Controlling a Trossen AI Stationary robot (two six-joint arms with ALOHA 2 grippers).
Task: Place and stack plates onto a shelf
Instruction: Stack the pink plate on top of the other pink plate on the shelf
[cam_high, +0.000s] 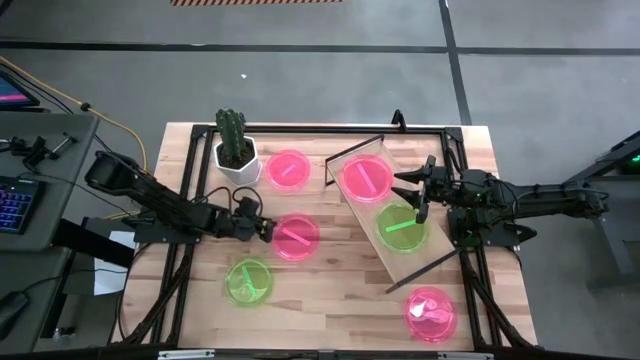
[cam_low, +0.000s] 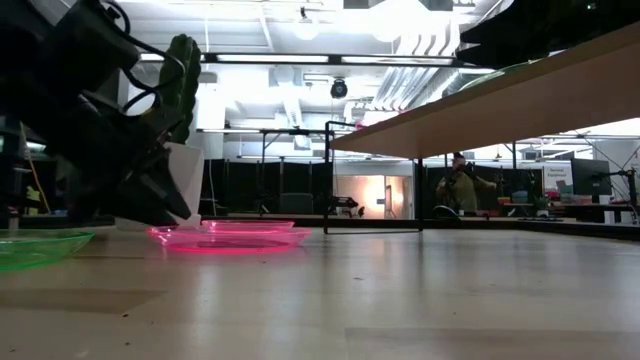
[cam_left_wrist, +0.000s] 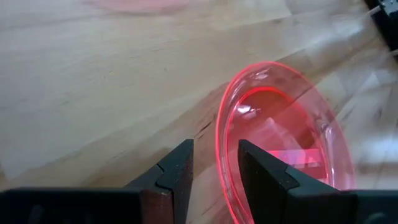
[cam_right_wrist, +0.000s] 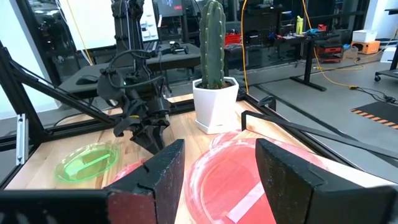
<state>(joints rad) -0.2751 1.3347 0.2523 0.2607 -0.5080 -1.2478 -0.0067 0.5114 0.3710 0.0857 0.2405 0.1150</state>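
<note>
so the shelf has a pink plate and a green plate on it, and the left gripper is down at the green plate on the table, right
Not quite. The shelf does hold a pink plate and a green plate, but the left gripper is at the rim of a pink plate on the table, not the green one. The high view shows it.

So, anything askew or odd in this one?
Yes: the shelf sits diagonally across the table, not square to its edges. It carries a pink plate and a green plate side by side. Four more plates lie scattered on the table. Nothing looks spilled or broken.
</note>
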